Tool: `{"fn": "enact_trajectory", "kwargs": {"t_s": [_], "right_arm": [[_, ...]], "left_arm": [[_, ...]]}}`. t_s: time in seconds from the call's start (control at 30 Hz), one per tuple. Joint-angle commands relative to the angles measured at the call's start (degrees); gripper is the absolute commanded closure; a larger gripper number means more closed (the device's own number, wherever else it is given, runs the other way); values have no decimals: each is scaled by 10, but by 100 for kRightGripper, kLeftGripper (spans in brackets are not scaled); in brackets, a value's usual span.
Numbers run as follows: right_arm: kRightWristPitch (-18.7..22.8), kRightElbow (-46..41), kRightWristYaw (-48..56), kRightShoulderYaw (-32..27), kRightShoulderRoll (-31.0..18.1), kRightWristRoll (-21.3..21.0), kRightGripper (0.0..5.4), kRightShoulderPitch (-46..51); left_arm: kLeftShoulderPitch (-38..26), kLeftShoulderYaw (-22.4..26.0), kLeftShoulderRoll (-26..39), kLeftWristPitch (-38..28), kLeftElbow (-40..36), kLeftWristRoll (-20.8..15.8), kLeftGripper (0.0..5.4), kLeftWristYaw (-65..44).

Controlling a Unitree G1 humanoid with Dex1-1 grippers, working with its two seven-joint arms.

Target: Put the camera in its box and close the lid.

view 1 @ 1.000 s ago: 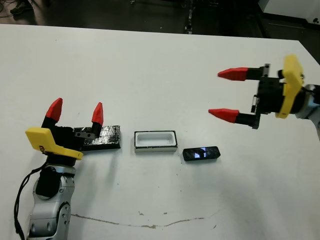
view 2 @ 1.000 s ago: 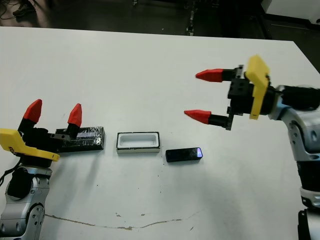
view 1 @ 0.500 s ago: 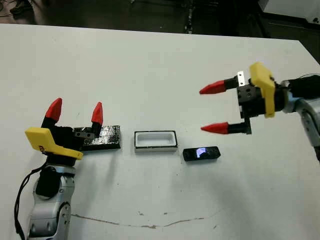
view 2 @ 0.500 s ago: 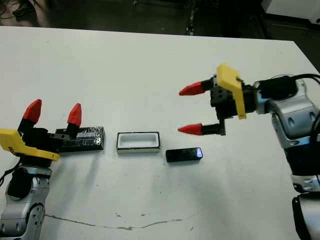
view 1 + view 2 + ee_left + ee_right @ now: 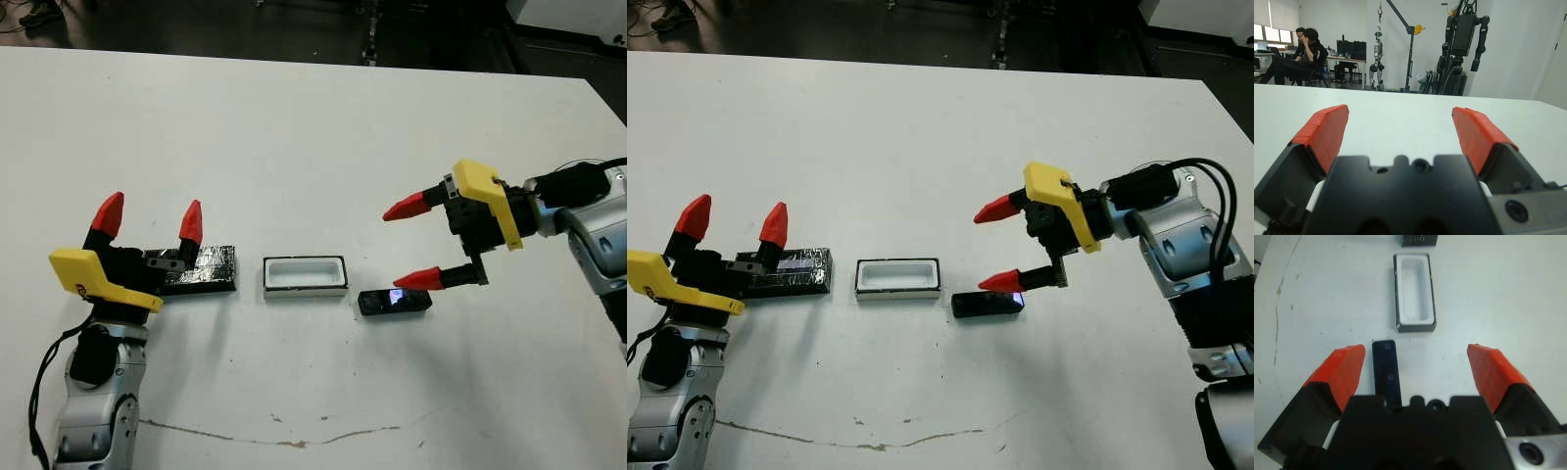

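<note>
Camera unmoved; right gripper dropped lower, spread wide above it.

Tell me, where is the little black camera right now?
In the head views the camera lies flat on the white table, just right of the open box, with the right tool open close above it.
</note>
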Motion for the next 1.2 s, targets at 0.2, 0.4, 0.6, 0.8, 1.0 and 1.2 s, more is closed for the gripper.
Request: {"fn": "enact_trajectory", "kwargs": {"t_s": [0.2,0.4,0.6,0.8,1.0,1.2], "right_arm": [[-19,27,16,19,11,-24,0,10],[-22,39,20,29,20,-35,0,15],[-31,40,21,34,26,-41,0,24],[-60,33,25,33,29,-41,0,37],[-57,31,30,40,31,-43,0,42],[-67,44,33,37,44,-42,0,49]], "left_arm": [[1,-3,1,14,-8,5,2,9],[2,-4,3,12,-6,2,2,5],[5,-5,3,15,-8,5,2,8],[7,-4,5,19,-12,9,2,9],[8,-4,4,15,-10,12,2,10],[6,-2,2,9,-4,1,2,-1]]}}
